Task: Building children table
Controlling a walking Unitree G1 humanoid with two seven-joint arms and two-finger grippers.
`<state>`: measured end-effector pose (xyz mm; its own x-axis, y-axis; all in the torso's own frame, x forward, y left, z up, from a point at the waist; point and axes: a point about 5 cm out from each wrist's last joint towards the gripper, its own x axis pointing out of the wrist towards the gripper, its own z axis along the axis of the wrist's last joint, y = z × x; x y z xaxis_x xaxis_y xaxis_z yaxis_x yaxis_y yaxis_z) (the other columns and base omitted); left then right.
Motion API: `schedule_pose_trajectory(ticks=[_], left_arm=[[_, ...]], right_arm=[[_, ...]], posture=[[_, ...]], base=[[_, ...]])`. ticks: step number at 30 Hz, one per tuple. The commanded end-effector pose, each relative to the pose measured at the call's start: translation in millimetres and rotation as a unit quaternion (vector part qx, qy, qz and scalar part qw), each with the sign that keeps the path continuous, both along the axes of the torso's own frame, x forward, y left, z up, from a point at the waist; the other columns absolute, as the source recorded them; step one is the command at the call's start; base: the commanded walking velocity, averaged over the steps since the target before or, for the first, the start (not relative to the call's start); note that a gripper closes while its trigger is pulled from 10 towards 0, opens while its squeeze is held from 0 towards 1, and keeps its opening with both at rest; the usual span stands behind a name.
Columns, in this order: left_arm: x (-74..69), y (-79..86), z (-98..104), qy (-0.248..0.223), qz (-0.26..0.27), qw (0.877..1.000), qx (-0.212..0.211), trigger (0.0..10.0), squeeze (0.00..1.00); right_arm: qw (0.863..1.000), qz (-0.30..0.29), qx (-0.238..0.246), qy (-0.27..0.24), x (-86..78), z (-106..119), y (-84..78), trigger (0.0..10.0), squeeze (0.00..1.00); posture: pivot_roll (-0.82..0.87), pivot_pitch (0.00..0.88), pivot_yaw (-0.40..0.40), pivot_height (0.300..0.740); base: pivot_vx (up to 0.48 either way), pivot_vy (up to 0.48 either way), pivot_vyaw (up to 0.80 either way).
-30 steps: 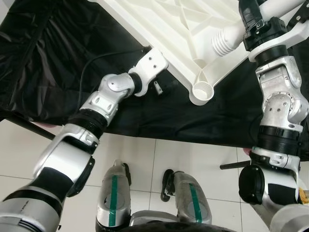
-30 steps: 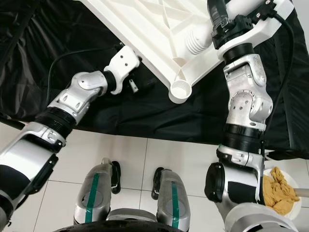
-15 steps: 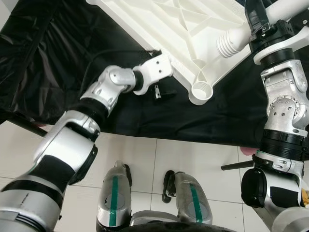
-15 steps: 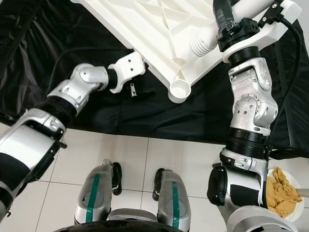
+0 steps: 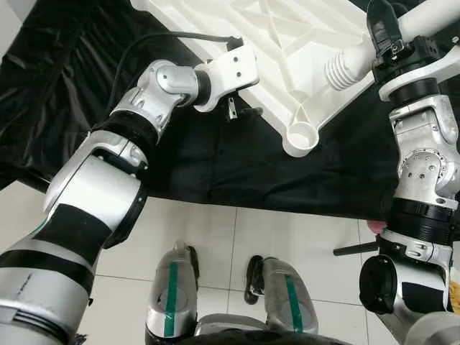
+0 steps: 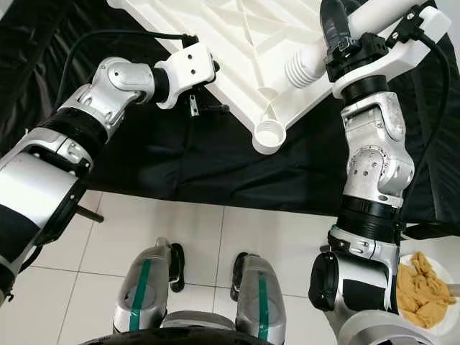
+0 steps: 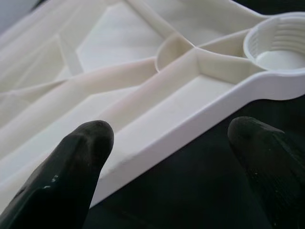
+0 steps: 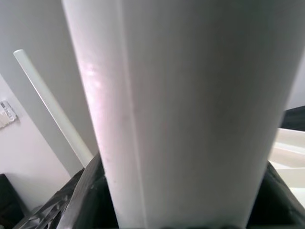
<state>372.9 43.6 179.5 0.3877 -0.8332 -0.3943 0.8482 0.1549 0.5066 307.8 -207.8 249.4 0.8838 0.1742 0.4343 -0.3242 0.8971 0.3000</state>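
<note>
- One white tabletop (image 5: 287,43) lies upside down on the black cloth (image 5: 215,158) at the far side. It looks like stiff, light moulded plastic, and its ribs and rim offer firm holds.
- White table leg (image 6: 323,54), far right, is a smooth, rigid tube with a ribbed threaded end, likely slippery, so it is best held mid-shaft.
- Right gripper (image 6: 338,36) is clamped round that leg.
- Left gripper (image 7: 167,157) hovers at the tabletop's near edge, fingers (image 7: 78,157) spread wide and empty.
- Empty corner socket (image 5: 302,134) awaits a leg.
</note>
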Motion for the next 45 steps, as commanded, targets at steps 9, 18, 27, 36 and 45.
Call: schedule_pose_trajectory(ticks=[9, 18, 27, 36, 45], left_arm=[[1.4, -16.0, 0, -0.031, 0.001, 0.999, 0.037, 10.0, 0.00], [3.6, -24.1, -1, -0.031, 0.021, 0.998, 0.052, 10.0, 0.00], [6.3, -21.9, -4, -0.013, 0.056, 0.998, 0.041, 10.0, 0.00], [9.3, -21.7, -11, 0.032, 0.125, 0.992, 0.011, 10.0, 0.00], [8.3, -22.0, -16, 0.048, 0.136, 0.990, 0.012, 10.0, 0.00]], right_arm=[[1.000, -0.014, 0.008, -0.015, -9.7, 3, -3.4, 10.0, 0.00], [1.000, -0.025, 0.007, -0.016, -20.3, 3, -5.3, 10.0, 0.00], [0.999, -0.035, 0.000, -0.008, -33.2, 3, -7.1, 10.0, 0.00], [0.999, -0.050, -0.007, 0.005, -48.3, 3, -12.0, 10.0, 0.00], [0.999, -0.050, -0.005, 0.017, -52.8, 2, -9.0, 10.0, 0.00]], posture=[[-0.05, 0.054, 0.057, 0.740], [-0.09, 0.069, 0.084, 0.740], [-0.12, 0.118, 0.100, 0.740], [-0.16, 0.171, 0.102, 0.740], [-0.16, 0.186, 0.104, 0.740]], base=[[0.000, 0.000, 0.00], [0.000, 0.000, 0.00], [0.000, 0.000, 0.00], [0.000, 0.000, 0.00], [0.000, 0.000, 0.00]])
